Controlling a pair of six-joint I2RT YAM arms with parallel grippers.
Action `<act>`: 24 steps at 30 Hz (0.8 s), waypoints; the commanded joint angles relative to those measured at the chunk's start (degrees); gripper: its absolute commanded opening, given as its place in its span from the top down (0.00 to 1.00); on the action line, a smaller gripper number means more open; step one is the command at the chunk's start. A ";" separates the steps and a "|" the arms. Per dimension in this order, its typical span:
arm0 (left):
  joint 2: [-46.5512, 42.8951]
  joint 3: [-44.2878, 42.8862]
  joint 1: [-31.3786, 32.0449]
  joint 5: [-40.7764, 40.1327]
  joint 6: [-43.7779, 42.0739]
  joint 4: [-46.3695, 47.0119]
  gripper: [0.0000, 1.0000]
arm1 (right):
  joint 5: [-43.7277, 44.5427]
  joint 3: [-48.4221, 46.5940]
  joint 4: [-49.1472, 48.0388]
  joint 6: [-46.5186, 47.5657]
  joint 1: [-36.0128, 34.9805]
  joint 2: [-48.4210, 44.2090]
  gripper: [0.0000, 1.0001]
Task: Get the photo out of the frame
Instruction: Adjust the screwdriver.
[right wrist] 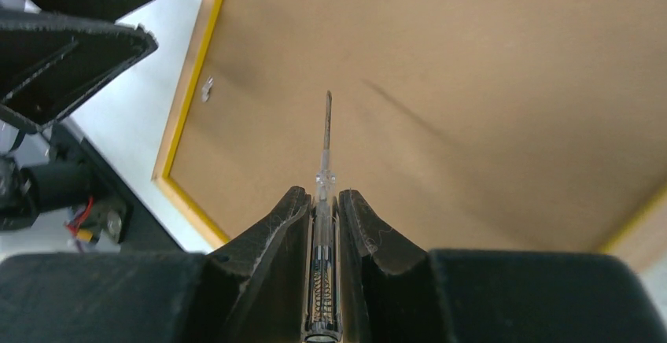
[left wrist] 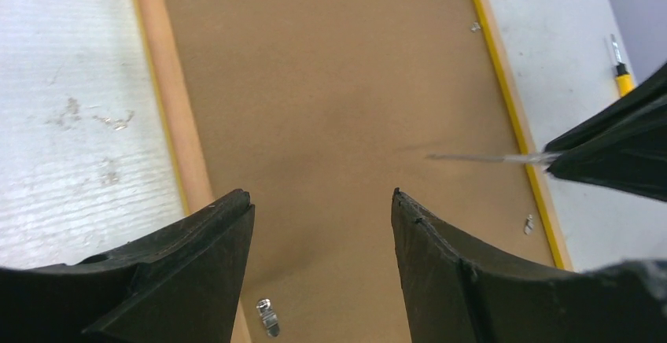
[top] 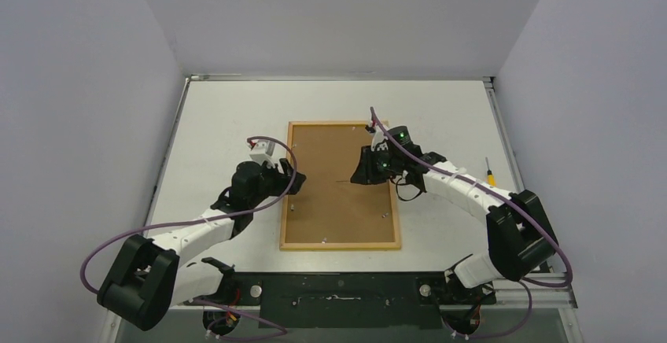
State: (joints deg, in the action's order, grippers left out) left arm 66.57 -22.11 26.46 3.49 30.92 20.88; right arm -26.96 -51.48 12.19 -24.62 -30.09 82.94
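The left jaws are held open and empty above the near left part of the frame [top: 340, 245], while the right jaws are closed on a clear-handled screwdriver [right wrist: 326, 134], its thin blade poised over the brown backing [top: 330, 201]. The frame lies face down on the table [top: 228, 115], so the photo is hidden, presumably beneath the backing. Not all the metal tabs [left wrist: 268, 316] are turned clear. The blade tip is best brought low to a tab at the rim and slid under flat, so that the fibreboard is not gouged; the rim could be steadied by the left jaws. A yellow-handled screwdriver [top: 490, 174] lies on the table right of the frame.
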 commanded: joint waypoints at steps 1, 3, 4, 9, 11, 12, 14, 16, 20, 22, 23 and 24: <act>1.20 -0.09 0.66 7.08 -0.86 8.26 0.38 | -7.46 -2.62 -4.73 0.83 -3.93 1.39 0.95; 2.85 -0.80 1.15 9.59 -0.78 9.21 0.38 | -7.22 -2.86 -5.16 0.96 -5.57 1.73 0.95; 3.60 -1.20 1.48 10.45 -0.83 9.45 0.38 | -6.95 -3.03 -5.50 0.91 -6.15 1.93 0.95; 6.11 -2.57 3.37 12.99 -1.19 10.14 0.39 | -7.45 -3.42 -8.09 -0.60 -7.39 2.42 0.95; 6.90 -3.30 3.87 13.35 -1.38 9.58 0.40 | -7.61 -3.53 -9.14 -1.25 -7.48 2.28 0.95; 7.10 -3.37 4.06 13.46 -1.42 9.64 0.40 | -7.73 -3.58 -9.64 -1.56 -7.52 2.24 0.95; 7.53 -3.45 4.34 14.06 -1.42 10.02 0.41 | -7.45 -3.50 -10.81 -2.22 -7.54 1.95 0.95; 8.26 -3.91 4.63 15.02 -1.41 10.06 0.41 | -7.32 -3.37 -11.71 -2.92 -7.51 1.88 0.95; 9.65 -4.67 5.00 15.76 -1.39 9.79 0.42 | -8.58 -4.12 -15.15 -4.55 -7.53 2.67 0.95; 9.72 -4.78 5.01 15.88 -1.39 9.92 0.43 | -8.65 -5.07 -14.95 -4.73 -7.58 3.29 0.95; 9.31 -4.79 5.05 15.66 -1.41 9.88 0.44 | -7.96 -5.56 -14.31 -4.54 -7.55 3.51 0.95; 8.57 -4.48 5.02 14.96 -1.45 9.74 0.44 | -6.95 -6.16 -13.24 -4.23 -7.51 3.66 0.95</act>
State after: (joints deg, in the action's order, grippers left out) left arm 76.09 -24.53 31.20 17.80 30.59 27.27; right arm -34.17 -53.60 2.52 -28.38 -37.54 85.43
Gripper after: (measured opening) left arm 0.569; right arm 0.174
